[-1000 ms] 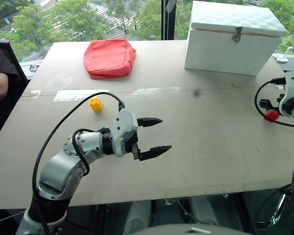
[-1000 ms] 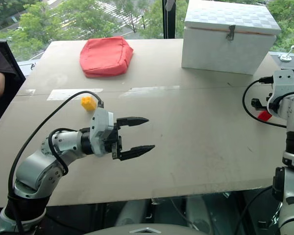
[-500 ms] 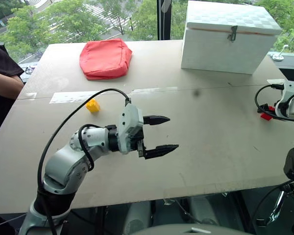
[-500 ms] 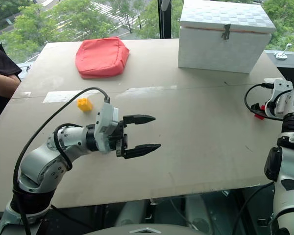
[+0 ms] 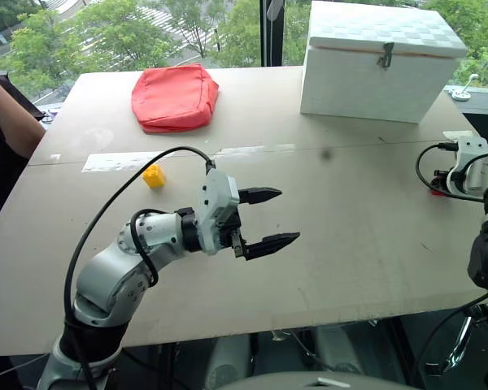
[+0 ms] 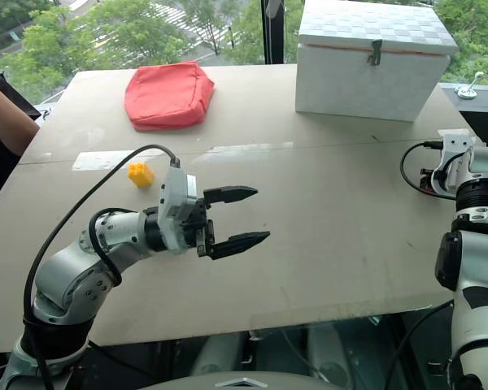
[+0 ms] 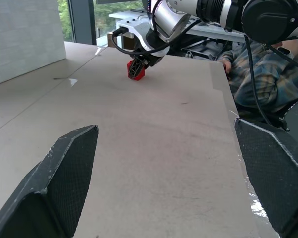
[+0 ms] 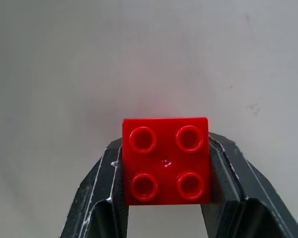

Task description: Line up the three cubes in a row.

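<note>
A yellow cube (image 5: 153, 175) sits on the table (image 5: 350, 211) at the left, behind my left arm. My left gripper (image 5: 286, 216) hovers above the table's middle, pointing right, open and empty. The red cube (image 8: 165, 160) rests on the table near the right edge, studs up. My right gripper (image 8: 165, 148) is shut on it, with one black finger (image 8: 109, 168) pressed against each side. In the left wrist view the red cube (image 7: 135, 70) shows far across the table under the right gripper (image 7: 137, 67).
A red cushion (image 5: 176, 96) lies at the back left and a large white box (image 5: 382, 61) stands at the back right. A person's arm (image 5: 12, 122) is at the table's left edge. A plaid sleeve (image 7: 268, 74) shows beyond the right edge.
My right gripper has come down around the red cube and shut on it. The left gripper has stayed open and moved a little to the right. The person's arm at the left has shifted.
</note>
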